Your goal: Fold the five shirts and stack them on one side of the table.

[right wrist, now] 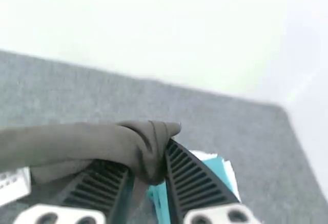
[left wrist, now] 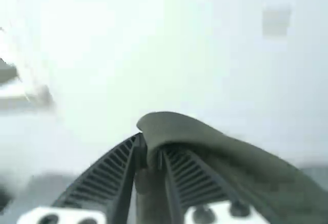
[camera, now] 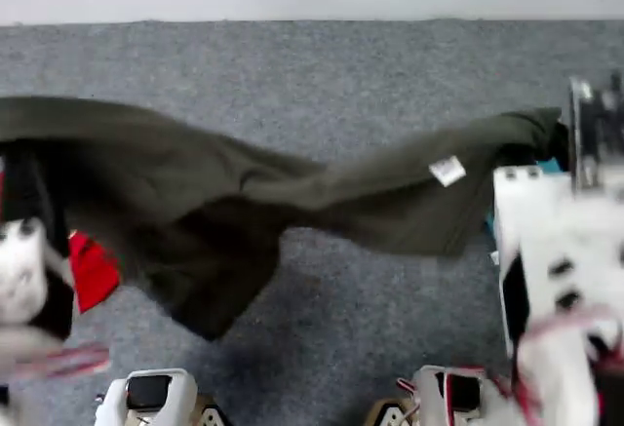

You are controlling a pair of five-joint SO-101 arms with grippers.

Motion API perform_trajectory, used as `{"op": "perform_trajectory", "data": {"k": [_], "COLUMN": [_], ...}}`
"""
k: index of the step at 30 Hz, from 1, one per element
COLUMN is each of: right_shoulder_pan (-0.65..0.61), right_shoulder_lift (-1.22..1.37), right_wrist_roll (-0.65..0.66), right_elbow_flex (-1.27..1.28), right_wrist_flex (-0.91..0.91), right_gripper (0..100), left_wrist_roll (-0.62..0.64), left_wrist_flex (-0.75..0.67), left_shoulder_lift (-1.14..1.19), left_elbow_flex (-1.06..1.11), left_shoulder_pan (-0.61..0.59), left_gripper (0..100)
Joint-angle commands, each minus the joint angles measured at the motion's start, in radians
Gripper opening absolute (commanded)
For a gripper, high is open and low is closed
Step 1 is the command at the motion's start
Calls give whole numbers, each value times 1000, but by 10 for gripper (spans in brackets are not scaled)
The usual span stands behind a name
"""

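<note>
A dark olive shirt [camera: 244, 202] hangs stretched across the grey table, held up at both ends, its middle sagging toward the front. At the table's left edge my left gripper [left wrist: 148, 155] is shut on one end of the olive shirt [left wrist: 215, 147]. My right gripper [right wrist: 151, 165] is shut on the other end of the olive shirt [right wrist: 102, 144], at the right edge of the table [camera: 561, 138]. A white label [camera: 447, 170] shows on the cloth near the right end.
A red shirt [camera: 93, 270] lies on the grey carpeted table [camera: 341, 65] under the left arm. A teal shirt [right wrist: 218, 165] lies under the right gripper. Both arm bases [camera: 156, 397] stand at the front edge. A pale wall runs behind the table.
</note>
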Motion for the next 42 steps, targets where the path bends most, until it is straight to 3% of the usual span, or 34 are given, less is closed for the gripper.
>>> {"op": "perform_trajectory", "data": {"k": [1,10,17,27,37,42], "right_shoulder_pan": [1,1,1,-1,-1,-2], "right_shoulder_lift": [-47,-131,-128,-101,-99,-110], "right_wrist_roll": [5,3,3,2,5,8], "right_elbow_flex": [-26,-26,-12,239,540,571], "right_wrist_flex": [-5,-7,1,-4,-166,-197], "right_gripper": [10,10,10,10,10,10], "left_wrist_roll": [9,9,9,5,5,5], "left_wrist_flex": [-51,-87,-78,-84,-235,-258], "left_shoulder_lift": [-18,-11,-11,-12,-11,-17], "left_elbow_flex": [-44,-260,-90,58,384,430], "left_shoulder_pan": [-6,0,2,2,2,2], "left_gripper": [13,12,12,12,12,12]}}
